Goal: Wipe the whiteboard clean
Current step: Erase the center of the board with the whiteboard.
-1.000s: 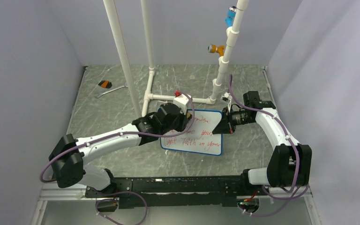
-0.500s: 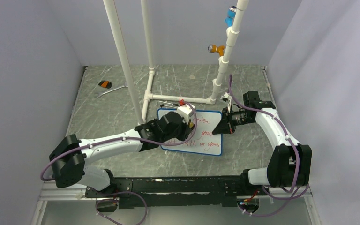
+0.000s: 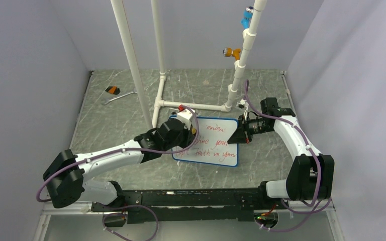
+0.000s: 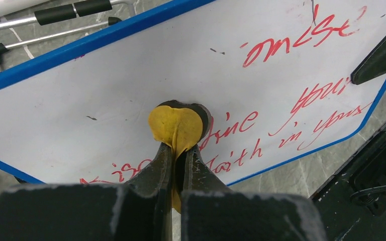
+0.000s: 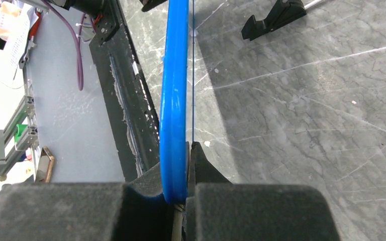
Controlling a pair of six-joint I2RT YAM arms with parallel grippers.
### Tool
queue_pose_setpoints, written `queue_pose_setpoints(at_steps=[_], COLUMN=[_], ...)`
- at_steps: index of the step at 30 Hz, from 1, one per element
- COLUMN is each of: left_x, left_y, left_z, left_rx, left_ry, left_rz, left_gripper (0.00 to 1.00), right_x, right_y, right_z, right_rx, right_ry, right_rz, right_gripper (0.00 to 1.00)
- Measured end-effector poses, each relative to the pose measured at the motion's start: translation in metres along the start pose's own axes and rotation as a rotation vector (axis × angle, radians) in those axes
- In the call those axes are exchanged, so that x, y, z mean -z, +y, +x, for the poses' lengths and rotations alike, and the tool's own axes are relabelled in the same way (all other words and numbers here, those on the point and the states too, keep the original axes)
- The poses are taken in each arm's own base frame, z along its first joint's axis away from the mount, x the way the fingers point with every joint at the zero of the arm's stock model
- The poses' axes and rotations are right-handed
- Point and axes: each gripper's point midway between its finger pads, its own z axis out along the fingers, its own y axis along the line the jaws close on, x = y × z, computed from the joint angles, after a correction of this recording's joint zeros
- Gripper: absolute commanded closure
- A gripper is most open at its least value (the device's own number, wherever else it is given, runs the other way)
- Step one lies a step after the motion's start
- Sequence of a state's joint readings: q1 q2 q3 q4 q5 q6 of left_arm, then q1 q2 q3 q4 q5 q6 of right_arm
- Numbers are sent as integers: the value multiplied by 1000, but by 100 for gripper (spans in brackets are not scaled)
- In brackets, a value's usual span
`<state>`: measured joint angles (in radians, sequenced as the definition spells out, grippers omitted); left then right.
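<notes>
Gripping the small rectangular whiteboard with thin blue frame and rounded corners [image 3: 216, 146] by its right edge with the right pincer [image 5: 177, 158]. Closing that pincer's fingers onto the blue rim, one on each face, toward the far end of that edge. Showing, from the right wrist, the rim edge-on and running straight away from the finger gap, with a small black wedge-shaped foot [image 5: 276, 17] resting on the table beyond it.

Placing the board near the middle of the grey marbled table [image 3: 115, 125], a little nearer the right edge than the left. Setting it just in front of the base of the white plastic pipe frame [image 3: 162, 103] standing on the far half.

Pinching a crumpled yellow wad of soft material [image 4: 176, 125] in the left pincer [image 4: 177, 150], shut tight on it, the wad bulging out past the fingertips. Pressing that wad against the board's white face, left of its middle, right at the start of the middle line of red handwriting [image 4: 301, 37]. Reaching in across the board's left edge, with the left wrist covering the far left part of the board from above. Leaving red lines on the right half, between the two pincers, and mostly plain white to the left of the wad.

Sharing the table with a small orange-and-black tool [image 3: 112, 90] and a silver metal wrench [image 3: 118, 97], both near the far left corner and well apart from the board.
</notes>
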<state>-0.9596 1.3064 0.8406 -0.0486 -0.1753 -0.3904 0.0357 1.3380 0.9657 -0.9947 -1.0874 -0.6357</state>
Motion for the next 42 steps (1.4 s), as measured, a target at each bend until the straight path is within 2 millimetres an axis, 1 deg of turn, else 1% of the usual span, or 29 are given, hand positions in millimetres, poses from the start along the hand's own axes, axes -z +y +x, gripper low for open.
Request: queue_pose_setpoints(at_steps=[4,8,11,13,16,20,22,26,29,31,33,37,39,42], left_x=[0,0,-4,-8,-11,-10,-8,0,3,1,-2,-12,-17,-21], left_y=[1,-9,-24,-30,-31,-24,-13,16,25,22,14,-16,-29,-38], left_z=[2,5,18,28,28,22,14,-3,-12,-11,-7,5,7,3], left_rx=[2,0,-14,-19,-11,20,50,104,123,127,122,86,67,35], left_ry=[0,0,32,56,58,47,30,-20,-43,-39,-30,10,24,34], left_rz=[1,20,47,51,38,26,15,-32,-44,-34,-20,26,41,39], left_gripper=[100,100,100,100,100,100,100,100,100,100,100,100,100,100], right_x=[0,0,0,0,1,0,0,0,0,0,0,1,1,2], right_y=[0,0,0,0,0,-1,-1,-1,-1,-1,-1,-1,-2,-3], right_z=[0,0,0,0,0,-1,-2,-2,-2,-2,-2,-2,-2,-2], right_rx=[0,0,-1,-2,-12,-4,3,4,4,3,2,-10,-14,-16], right_ry=[0,0,1,1,1,-5,-10,-10,-10,-10,-10,-9,-10,-11], right_rz=[0,0,0,0,3,3,1,1,1,0,0,2,6,11], right_gripper=[100,100,100,100,100,100,100,100,100,100,100,100,100,100])
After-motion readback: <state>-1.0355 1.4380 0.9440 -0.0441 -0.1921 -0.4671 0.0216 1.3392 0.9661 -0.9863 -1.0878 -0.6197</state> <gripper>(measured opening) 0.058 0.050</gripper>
